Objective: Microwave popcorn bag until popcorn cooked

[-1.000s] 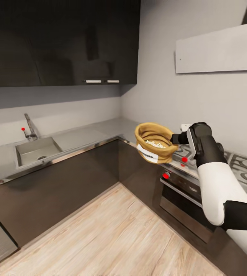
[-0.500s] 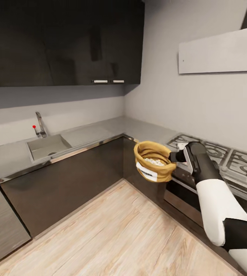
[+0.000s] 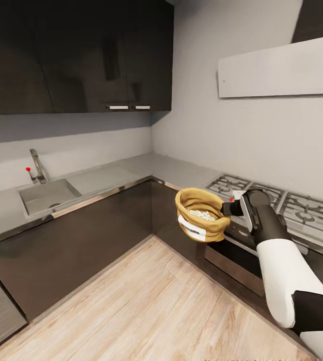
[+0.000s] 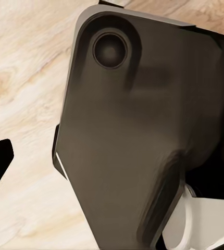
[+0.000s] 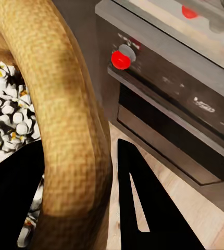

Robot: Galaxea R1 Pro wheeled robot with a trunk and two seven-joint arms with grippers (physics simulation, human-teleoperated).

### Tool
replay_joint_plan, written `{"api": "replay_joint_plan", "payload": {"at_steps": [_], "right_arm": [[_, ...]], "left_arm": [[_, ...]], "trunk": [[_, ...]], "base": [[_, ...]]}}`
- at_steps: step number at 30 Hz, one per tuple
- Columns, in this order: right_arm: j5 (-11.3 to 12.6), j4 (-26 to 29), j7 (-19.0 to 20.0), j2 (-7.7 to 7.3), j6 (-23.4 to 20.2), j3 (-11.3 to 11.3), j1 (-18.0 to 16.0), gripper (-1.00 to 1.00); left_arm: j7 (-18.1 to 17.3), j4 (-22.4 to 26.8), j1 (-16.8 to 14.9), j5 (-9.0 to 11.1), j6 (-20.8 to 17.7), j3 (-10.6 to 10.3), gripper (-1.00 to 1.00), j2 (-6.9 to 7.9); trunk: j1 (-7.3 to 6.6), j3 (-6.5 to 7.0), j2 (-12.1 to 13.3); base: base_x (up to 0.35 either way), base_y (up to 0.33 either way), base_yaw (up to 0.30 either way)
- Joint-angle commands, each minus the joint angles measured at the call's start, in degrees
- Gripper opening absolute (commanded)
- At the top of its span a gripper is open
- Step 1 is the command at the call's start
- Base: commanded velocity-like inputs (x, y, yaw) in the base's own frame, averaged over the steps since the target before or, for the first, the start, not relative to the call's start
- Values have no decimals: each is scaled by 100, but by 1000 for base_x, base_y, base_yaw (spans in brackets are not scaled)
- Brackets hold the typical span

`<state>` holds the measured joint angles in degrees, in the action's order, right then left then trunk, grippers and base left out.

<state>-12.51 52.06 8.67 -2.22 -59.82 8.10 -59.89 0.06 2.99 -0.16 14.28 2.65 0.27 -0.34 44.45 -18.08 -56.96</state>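
In the head view, a corner kitchen with dark cabinets, a light wood floor [image 3: 146, 306] and an L-shaped grey worktop [image 3: 176, 170]. A steel sink [image 3: 46, 195] with a tap sits in the worktop's left run; a gas hob [image 3: 281, 200] sits in the right run, with a built-in oven [image 3: 236, 260] below it. The robot's right arm reaches forward from the lower right, and its right hand [image 3: 230, 208] is closed on the rim of the popcorn bag [image 3: 201, 214], a squat tan cloth sack with a white label. The bag hangs in the air off the worktop's front edge, near the inner corner, over the floor in front of the oven, mouth up and slightly tilted, with pale popcorn [image 3: 201, 214] visible inside. The left wrist view shows a dark, rounded robot part close to the lens with wood floor behind it; whether the left hand is open or closed cannot be told. In the right wrist view, two dark fingers [image 5: 143, 208] straddle the thick rolled rim of the bag, one inside against the popcorn and one outside, pinching it; the oven front with a red knob [image 5: 120, 60] lies beyond. The sack looks soft and light, likely to sag and swing from a one-sided hold, so the loose contents could spill if it tips. The stiffer rolled rim seems the soundest place to grip.
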Motion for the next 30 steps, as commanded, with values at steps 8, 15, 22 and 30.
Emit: {"api": "replay_joint_plan", "payload": {"at_steps": [8,15,22,30], "right_arm": [[-61,-59,56,2,-18,16,-5,-100],[-53,-79,56,-5,-18,16,-5,-100],[-38,-88,61,-204,-18,16,4,-100],[-32,-91,80,-262,-18,16,4,-100]], "left_arm": [[-6,0,-2,-23,16,-52,100,-1],[-6,-1,-2,-29,16,-68,100,-1],[-6,5,-2,-19,17,-68,100,-1],[-6,7,-2,-22,24,-42,100,-1]], "trunk": [[0,16,-5],[0,31,-5],[0,33,-5],[0,33,-5]], "base": [[0,0,-235],[0,0,-274],[-234,174,-283],[-250,236,-286]]}}
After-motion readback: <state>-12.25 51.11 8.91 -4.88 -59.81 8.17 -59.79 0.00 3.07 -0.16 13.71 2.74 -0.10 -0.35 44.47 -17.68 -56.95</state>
